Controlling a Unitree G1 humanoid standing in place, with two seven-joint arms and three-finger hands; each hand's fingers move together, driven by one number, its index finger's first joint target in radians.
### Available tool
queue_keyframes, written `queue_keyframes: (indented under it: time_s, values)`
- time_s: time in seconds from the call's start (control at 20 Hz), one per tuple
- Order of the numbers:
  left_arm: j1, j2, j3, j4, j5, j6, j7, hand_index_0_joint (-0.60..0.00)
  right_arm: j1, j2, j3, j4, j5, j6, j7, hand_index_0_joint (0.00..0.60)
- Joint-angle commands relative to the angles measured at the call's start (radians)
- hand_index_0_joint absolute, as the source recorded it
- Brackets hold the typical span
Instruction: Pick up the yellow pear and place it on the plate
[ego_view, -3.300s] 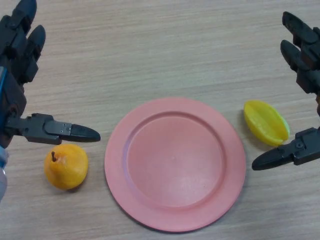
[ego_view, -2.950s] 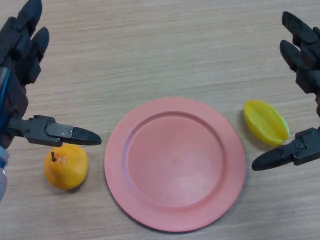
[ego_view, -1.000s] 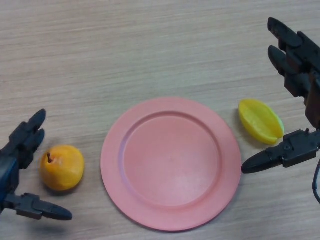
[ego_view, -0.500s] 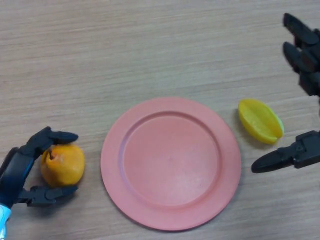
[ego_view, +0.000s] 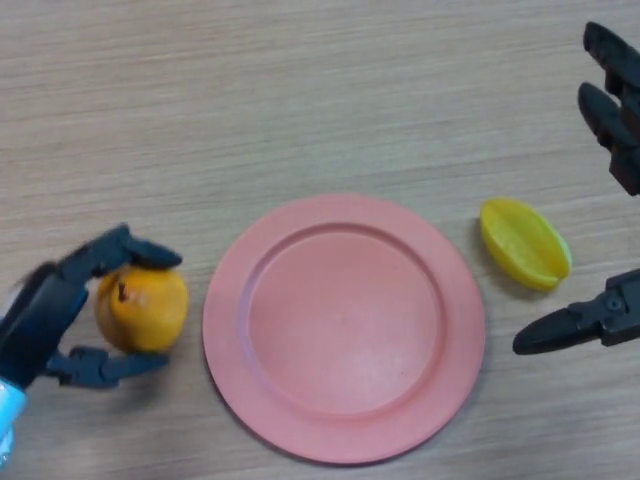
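Head view: left hand (ego_view: 45, 320) sits at the lower left edge, its fingers (ego_view: 125, 250) curled over the top of the yellow pear (ego_view: 143, 308) and its thumb (ego_view: 105, 367) hooked under the near side, so the fruit is clasped between them. Whether the pear rests on the counter (ego_view: 300, 90) or is lifted off it cannot be told. The pear's dark stem shows just inside the fingers, facing the palm.

Just beside that hand, on its inner side toward the middle, lies the pink plate (ego_view: 345, 325), flat on the wooden counter with nothing on it; the pear is close to its rim but apart from it.

Right hand (ego_view: 615, 120) shows at the right edge, fingers straight and spread wide, thumb (ego_view: 575, 328) reaching inward lower down, holding nothing. Between its fingers and thumb, a little toward the plate, lies a yellow star fruit (ego_view: 525, 243) on the counter, touching neither the hand nor the plate.

No writing, brand or label can be read on any object.
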Motion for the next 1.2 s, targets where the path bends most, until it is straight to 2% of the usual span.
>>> queue_keyframes:
  time_s: [0.05,0.1,0.15,0.2,0.25,0.3,0.35,0.4,0.5,0.65,0.85,1.0,1.1,1.15,1.2]
  values:
    - [-0.013,0.028,0.077,-0.147,-0.096,0.007,-0.048,-0.600,-0.030,-0.037,-0.087,-0.071,0.036,-0.073,-0.020,0.000]
    - [-0.011,0.022,0.067,-0.184,-0.092,0.035,-0.078,-0.600,-0.032,-0.037,-0.090,-0.075,0.040,-0.075,-0.024,0.050]
    - [-0.012,0.016,0.062,-0.196,-0.093,0.042,-0.084,-0.600,-0.032,-0.037,-0.091,-0.076,0.042,-0.076,-0.024,0.150]
    - [-0.017,0.002,0.046,-0.222,-0.093,0.056,-0.091,-0.600,-0.031,-0.037,-0.093,-0.077,0.047,-0.078,-0.027,0.300]
    - [-0.022,-0.012,0.027,-0.247,-0.097,0.074,-0.099,-0.600,-0.030,-0.038,-0.094,-0.078,0.050,-0.079,-0.031,0.300]
    - [-0.034,-0.041,-0.017,-0.287,-0.092,0.105,-0.106,-0.600,-0.026,-0.039,-0.096,-0.081,0.051,-0.083,-0.035,0.150]
    - [-0.046,-0.070,-0.069,-0.307,-0.068,0.119,-0.105,-0.600,-0.024,-0.038,-0.098,-0.083,0.054,-0.088,-0.040,0.050]
    - [-0.062,-0.103,-0.121,-0.303,-0.055,0.120,-0.094,-0.600,-0.020,-0.037,-0.095,-0.076,0.045,-0.113,-0.047,0.000]
    - [-0.064,-0.135,-0.168,-0.339,-0.135,0.226,-0.129,-0.600,-0.019,-0.035,-0.097,-0.078,0.047,-0.116,-0.049,0.000]
    - [-0.096,-0.166,-0.221,-0.282,-0.096,0.214,-0.122,-0.600,-0.014,-0.036,-0.094,-0.076,0.036,-0.115,-0.040,0.000]
    - [-0.137,-0.197,-0.264,-0.166,0.004,0.118,-0.060,-0.600,-0.009,-0.031,-0.105,-0.080,0.044,-0.119,-0.042,0.000]
    - [-0.156,-0.210,-0.265,-0.139,-0.026,0.178,0.027,-0.600,-0.007,-0.036,-0.128,-0.113,0.078,-0.074,-0.039,0.000]
    - [-0.175,-0.211,-0.264,-0.100,0.008,0.164,0.072,-0.600,-0.011,-0.042,-0.150,-0.139,0.109,-0.032,-0.038,0.000]
    - [-0.177,-0.211,-0.264,-0.095,0.010,0.162,0.078,-0.600,-0.011,-0.042,-0.153,-0.142,0.114,-0.027,-0.038,0.051]
    - [-0.178,-0.211,-0.266,-0.092,0.006,0.166,0.084,-0.501,-0.009,-0.042,-0.155,-0.143,0.118,-0.027,-0.040,0.183]
